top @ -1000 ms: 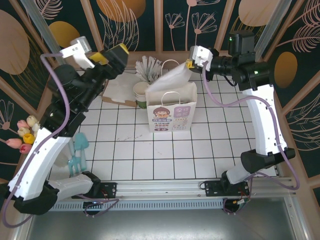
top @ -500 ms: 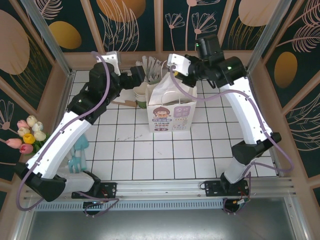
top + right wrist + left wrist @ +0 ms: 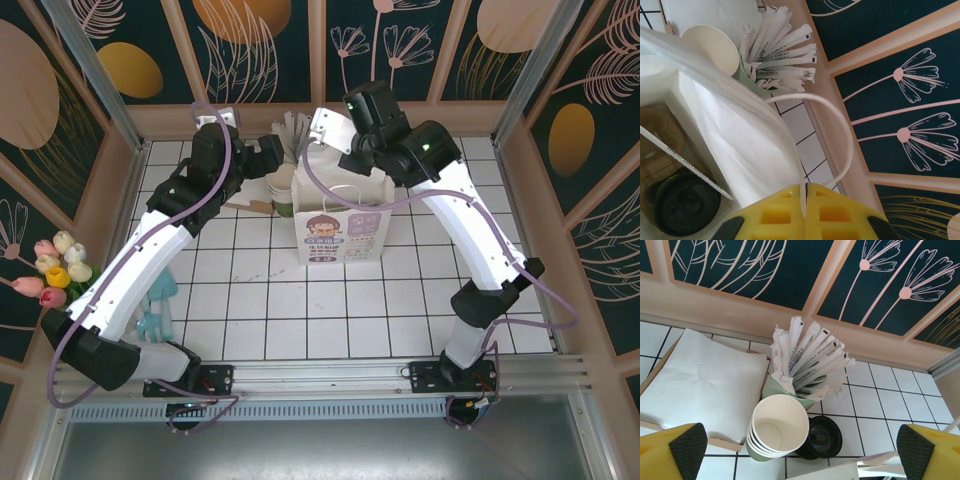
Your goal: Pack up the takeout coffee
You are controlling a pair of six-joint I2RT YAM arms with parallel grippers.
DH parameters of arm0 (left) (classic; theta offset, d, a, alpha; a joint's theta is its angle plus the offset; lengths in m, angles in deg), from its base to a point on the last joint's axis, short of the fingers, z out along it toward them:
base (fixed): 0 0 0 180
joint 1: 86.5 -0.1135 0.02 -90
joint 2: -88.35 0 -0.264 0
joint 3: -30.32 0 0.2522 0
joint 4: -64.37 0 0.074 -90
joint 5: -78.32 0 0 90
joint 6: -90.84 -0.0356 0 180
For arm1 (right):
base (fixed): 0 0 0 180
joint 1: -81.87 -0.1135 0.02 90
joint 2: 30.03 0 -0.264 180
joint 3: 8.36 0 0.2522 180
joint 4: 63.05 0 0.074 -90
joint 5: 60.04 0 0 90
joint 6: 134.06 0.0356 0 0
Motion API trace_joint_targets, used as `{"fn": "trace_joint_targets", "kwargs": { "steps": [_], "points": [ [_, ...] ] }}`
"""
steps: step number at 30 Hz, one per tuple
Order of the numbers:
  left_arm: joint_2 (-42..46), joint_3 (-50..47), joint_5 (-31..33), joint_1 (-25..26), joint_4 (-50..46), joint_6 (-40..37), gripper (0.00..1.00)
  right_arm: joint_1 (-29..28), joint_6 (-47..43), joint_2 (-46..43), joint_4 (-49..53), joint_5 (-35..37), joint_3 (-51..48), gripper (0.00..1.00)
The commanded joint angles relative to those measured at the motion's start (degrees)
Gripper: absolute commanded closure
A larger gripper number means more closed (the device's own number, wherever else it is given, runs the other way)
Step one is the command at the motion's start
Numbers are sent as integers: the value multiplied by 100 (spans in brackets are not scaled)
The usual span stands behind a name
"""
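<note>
Left tool (image 3: 801,445) spread; right tool (image 3: 804,192) pinching white paper bag (image 3: 735,135). Grasp dark-lidded paper cup (image 3: 820,437), likely light, crushable, by its sidewall.

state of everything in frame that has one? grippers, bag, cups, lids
white paper bag: upright, mouth open
cup stack: upright, nested, top cup empty, unlidded
dark lid: flat on the tiles beside the cup stack
lidded cup: inside the white paper bag, lid on
straws: wrapped, standing in their holder
left gripper: open, empty, over the cup stack
right gripper: shut on the white paper bag's rim
</note>
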Motion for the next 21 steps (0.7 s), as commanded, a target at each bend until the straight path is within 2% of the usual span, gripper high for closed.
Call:
{"fn": "trace_joint_targets", "kwargs": {
  "steps": [1, 7, 11, 21],
  "points": [
    [-2, -64, 44, -47, 122, 59, 1, -89, 376, 19, 124, 533, -289, 100],
    [-25, -142, -107, -58, 229, 66, 1, -108, 619, 54, 323, -38, -701, 100],
    [5, -209, -251, -65, 314, 51, 2, -52, 409, 72, 308, -717, -917, 100],
    [44, -460, -645, -67, 466, 34, 1, 378, -27, 756, 466, -1589, -882, 100]
  ]
}}
